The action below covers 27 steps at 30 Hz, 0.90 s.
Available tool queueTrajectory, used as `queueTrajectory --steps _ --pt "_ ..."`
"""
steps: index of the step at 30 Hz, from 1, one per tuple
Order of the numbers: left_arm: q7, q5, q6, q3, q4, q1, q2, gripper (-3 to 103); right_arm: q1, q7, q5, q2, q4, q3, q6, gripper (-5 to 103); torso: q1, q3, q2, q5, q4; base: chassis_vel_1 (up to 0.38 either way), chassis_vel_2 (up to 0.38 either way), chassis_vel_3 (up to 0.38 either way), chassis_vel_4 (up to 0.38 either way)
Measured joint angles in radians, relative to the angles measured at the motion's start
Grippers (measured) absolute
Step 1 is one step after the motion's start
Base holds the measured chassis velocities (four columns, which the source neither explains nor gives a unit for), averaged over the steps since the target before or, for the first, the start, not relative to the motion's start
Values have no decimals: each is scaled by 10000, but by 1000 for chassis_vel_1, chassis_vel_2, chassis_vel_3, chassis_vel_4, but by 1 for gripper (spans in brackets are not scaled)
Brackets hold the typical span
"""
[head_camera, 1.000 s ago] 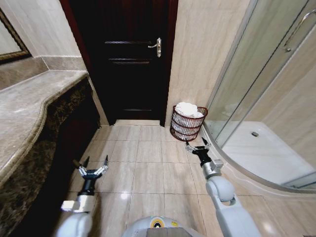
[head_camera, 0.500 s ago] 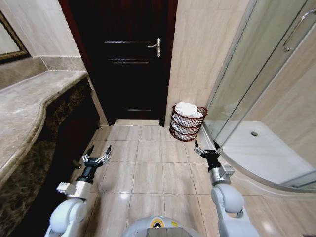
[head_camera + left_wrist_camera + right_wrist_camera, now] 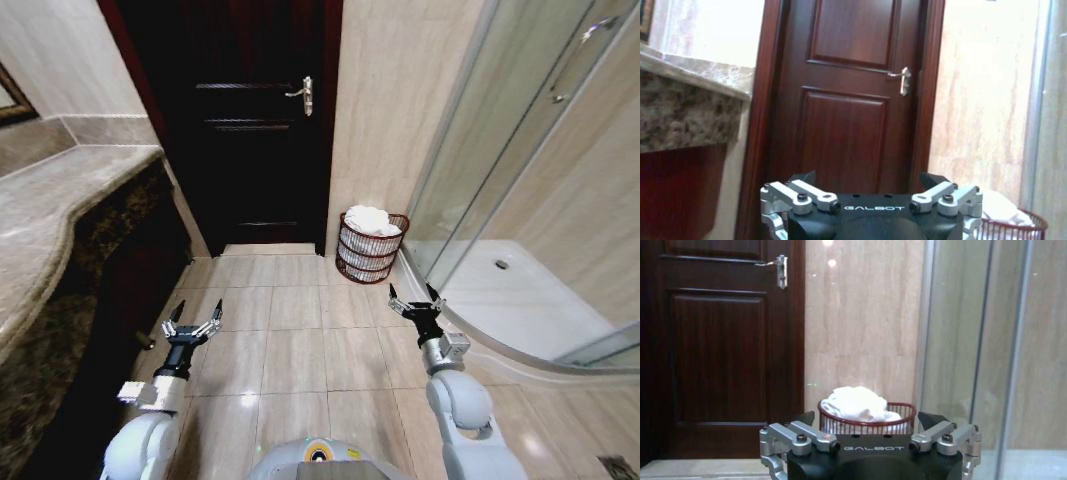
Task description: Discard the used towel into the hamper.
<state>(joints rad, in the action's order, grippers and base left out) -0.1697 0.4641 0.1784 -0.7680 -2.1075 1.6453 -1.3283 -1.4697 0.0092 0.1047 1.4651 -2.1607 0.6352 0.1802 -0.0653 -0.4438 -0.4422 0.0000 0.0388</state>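
White towel (image 3: 371, 220) is already heaping over the rim of the reddish wire hamper (image 3: 366, 257) at frame centre, so you are keeping both the left gripper (image 3: 192, 327) and right gripper (image 3: 414, 299) spread, empty and clear.

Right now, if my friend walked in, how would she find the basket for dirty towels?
Start at the dark wooden door and look along the tiled wall toward the glass shower. On the floor in that corner stands the hamper, a small round reddish-brown wire basket. It is the only basket there, and a white towel is heaped on top.
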Motion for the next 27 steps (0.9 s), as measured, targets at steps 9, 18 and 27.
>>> queueTrajectory --steps 9,18,27 --pt "185 -70 81 26 -90 95 -231 100 -209 -264 373 -182 0 -119 -1 100 0 0 0 0 4 0 0 0 0" --pt "102 -401 301 -28 -199 237 -464 100 -118 -348 720 -465 139 -13 -2 100 0 0 0 1 3 0 0 0 0" --pt "340 -697 479 17 -123 231 -496 100 -87 -344 844 -561 210 -22 -7 100 0 0 0 0 3 0 0 0 0"
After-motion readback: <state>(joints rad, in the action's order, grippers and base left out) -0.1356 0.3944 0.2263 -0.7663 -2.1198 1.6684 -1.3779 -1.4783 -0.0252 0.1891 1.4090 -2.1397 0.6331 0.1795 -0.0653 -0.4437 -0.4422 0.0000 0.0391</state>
